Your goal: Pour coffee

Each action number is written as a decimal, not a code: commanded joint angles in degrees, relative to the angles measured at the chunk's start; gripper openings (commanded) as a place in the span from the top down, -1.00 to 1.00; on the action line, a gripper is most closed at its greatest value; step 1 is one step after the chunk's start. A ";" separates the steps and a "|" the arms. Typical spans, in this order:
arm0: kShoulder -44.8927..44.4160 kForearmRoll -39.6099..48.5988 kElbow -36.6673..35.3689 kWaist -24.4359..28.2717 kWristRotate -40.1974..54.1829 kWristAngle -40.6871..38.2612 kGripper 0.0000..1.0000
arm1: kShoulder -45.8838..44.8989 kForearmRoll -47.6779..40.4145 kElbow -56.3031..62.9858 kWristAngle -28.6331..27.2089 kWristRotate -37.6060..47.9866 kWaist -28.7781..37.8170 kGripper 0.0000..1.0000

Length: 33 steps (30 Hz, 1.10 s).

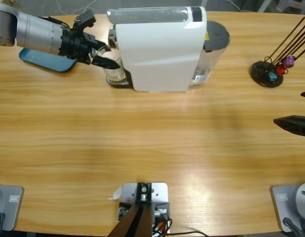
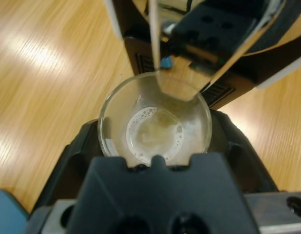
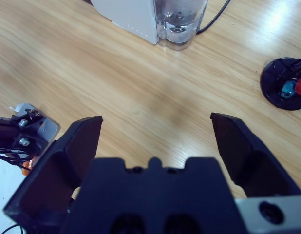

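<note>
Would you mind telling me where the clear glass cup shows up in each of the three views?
High view: the glass cup is upper left, at the coffee machine's left end, in the left gripper.
Left wrist view: centre, seen from above, with pale froth inside, between the gripper's jaws.
Right wrist view: not in it.
Shared landmark: the white coffee machine, at the top in all three views.

White box-shaped coffee machine (image 1: pixel 160 47): no brand name or lettering can be read.
Yellow patch at the machine's grey rear top: a sticker is suggested, but nothing on it can be made out.
Wooden counter (image 1: pixel 142 148): no writing is seen.
</note>
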 commanded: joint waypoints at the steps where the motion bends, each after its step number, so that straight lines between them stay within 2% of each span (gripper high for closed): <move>1: -6.93 -0.57 2.80 5.08 -1.21 1.16 1.00 | 1.31 0.79 0.70 -1.02 0.78 0.41 -0.97; 5: -9.44 -0.59 3.71 9.90 -2.28 2.29 1.00 | 1.31 0.79 0.70 -1.02 0.78 0.41 -0.97; 11: -9.26 -1.66 3.66 19.41 -6.68 9.14 1.00 | 1.39 0.79 0.70 -1.02 0.78 0.41 -0.97; 17: -3.27 -5.90 1.99 25.51 -11.77 14.49 1.00 | 1.36 0.79 0.70 -1.02 0.78 0.41 -0.97; 21: 1.09 -6.65 -0.35 26.47 -14.43 14.50 1.00 | 1.47 0.77 0.70 -1.02 0.78 0.43 -0.97; 33: 5.55 -6.83 0.81 26.83 -16.17 14.98 1.00 | 1.92 0.79 0.53 -1.02 0.78 0.41 -0.97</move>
